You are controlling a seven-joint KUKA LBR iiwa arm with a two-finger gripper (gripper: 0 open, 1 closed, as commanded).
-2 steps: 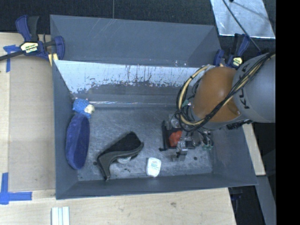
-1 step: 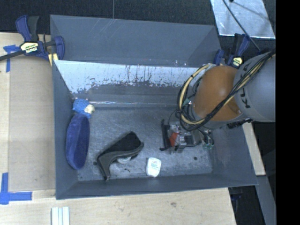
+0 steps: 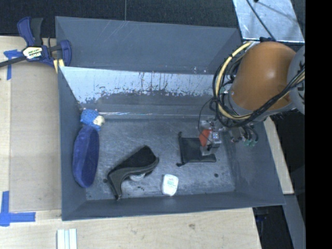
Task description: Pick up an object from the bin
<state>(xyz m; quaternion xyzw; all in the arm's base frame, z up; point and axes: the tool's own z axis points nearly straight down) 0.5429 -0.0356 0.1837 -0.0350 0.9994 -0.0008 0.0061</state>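
Observation:
My gripper (image 3: 208,138) hangs low in the right part of the bin, right over the upper right corner of a flat black rectangular thing (image 3: 191,150) that lies on the bin floor. Whether it touches that black piece I cannot tell. A black high-heeled shoe (image 3: 132,167) lies on its side left of it, near the front wall. A small white tub with a label (image 3: 169,184) rests between the shoe and the black piece, close to the front wall.
A long blue soft thing with a pale blue and yellow end (image 3: 86,149) lies along the left wall. The arm's orange cover and looped cables hang over the bin's right rim.

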